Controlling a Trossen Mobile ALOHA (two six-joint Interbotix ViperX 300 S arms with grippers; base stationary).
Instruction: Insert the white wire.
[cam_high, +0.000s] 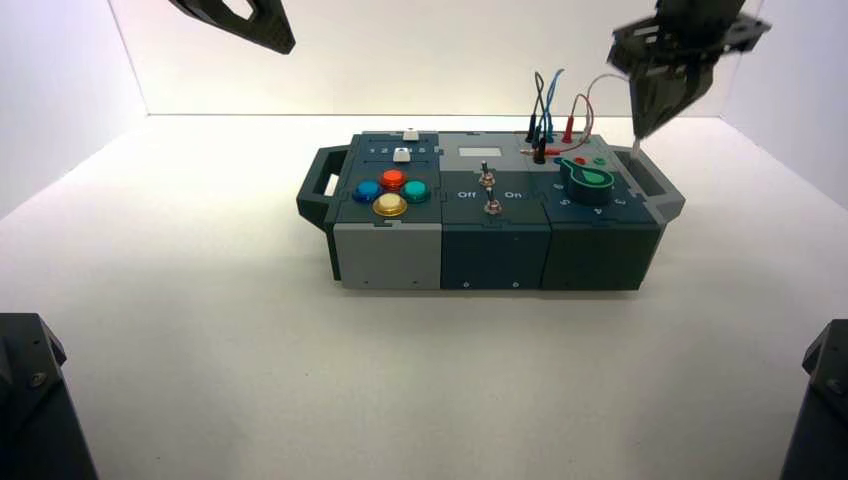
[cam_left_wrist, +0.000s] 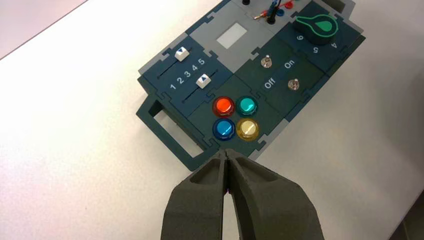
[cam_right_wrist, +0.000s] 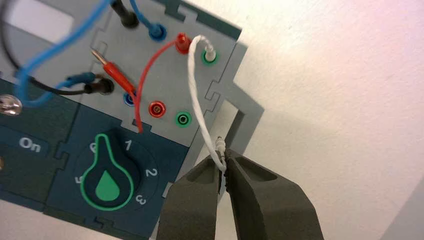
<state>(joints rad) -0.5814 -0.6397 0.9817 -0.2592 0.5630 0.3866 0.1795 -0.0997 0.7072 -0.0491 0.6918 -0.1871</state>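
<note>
- Looking down from the high view, the right gripper (cam_high: 637, 135) hangs over the box's (cam_high: 600, 255) far right corner, beside the wire sockets; the white wire (cam_high: 600, 82) arcs thinly from there up toward its fingers. The left gripper (cam_high: 245, 20) is parked high at the back left, idle.
- Turning to the left wrist view, that gripper (cam_left_wrist: 228, 156) has its fingers pressed together on nothing, hovering near the box's (cam_left_wrist: 165, 131) handle and the four coloured buttons (cam_left_wrist: 235, 117).
- Closing in with the right wrist view, the right gripper (cam_right_wrist: 223, 167) pinches the white wire (cam_right_wrist: 196, 97) just behind its free plug (cam_right_wrist: 220, 148), whose pin sticks out past the fingertips. The other end sits in a green socket (cam_right_wrist: 209, 57); a second green socket (cam_right_wrist: 183, 119) stands empty near the green knob (cam_right_wrist: 107, 175).
- Judging its handling: the lead looks light, limp and springy, so it will sag and twist. The stiff plug body is the place to grip, close to the pin, holding it straight.
</note>
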